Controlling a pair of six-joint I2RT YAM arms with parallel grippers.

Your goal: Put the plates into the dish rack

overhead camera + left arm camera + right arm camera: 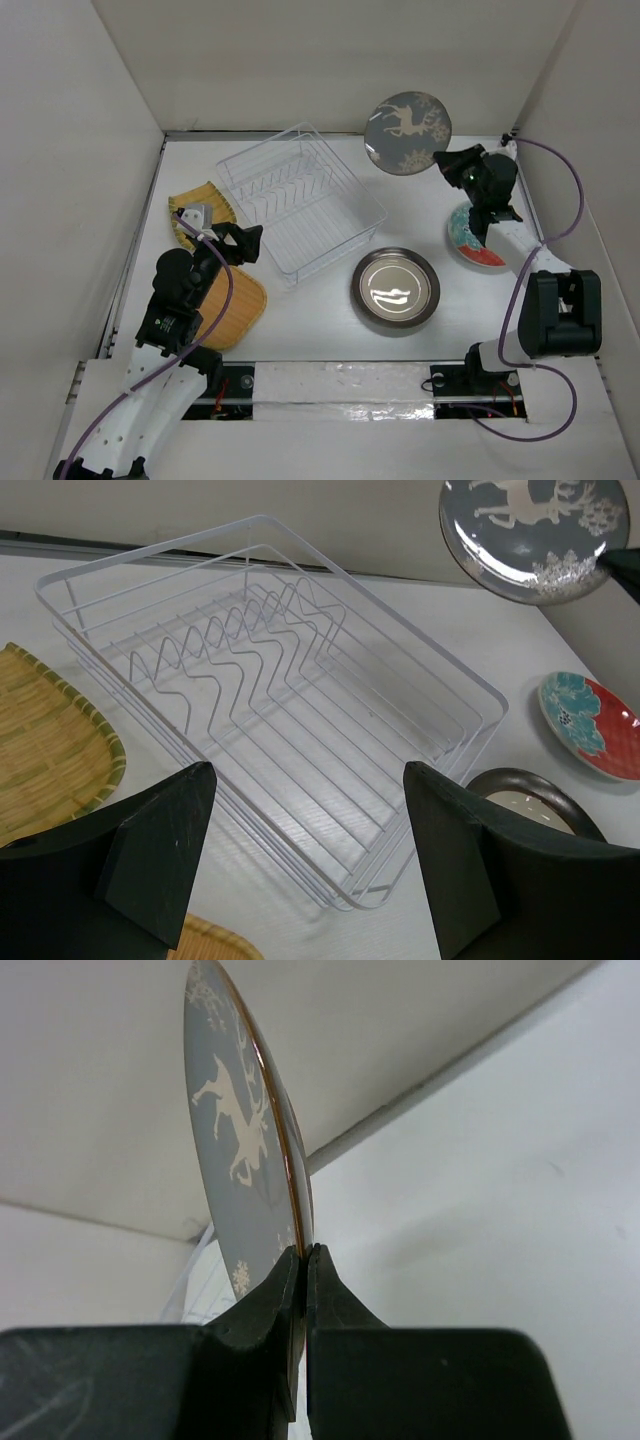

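On a white table: a clear wire dish rack left of centre, set at an angle; a shiny dark-rimmed silver plate near its front corner; a red plate with teal flowers at right; a fan-shaped yellow-orange plate just beside the rack's left; a round yellow-orange plate front left.

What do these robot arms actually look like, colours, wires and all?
Both are black, blocky joints with white links. A thin purple cable loops along the left arm and the right arm. The left gripper and right gripper have matte black wedge-shaped fingers.
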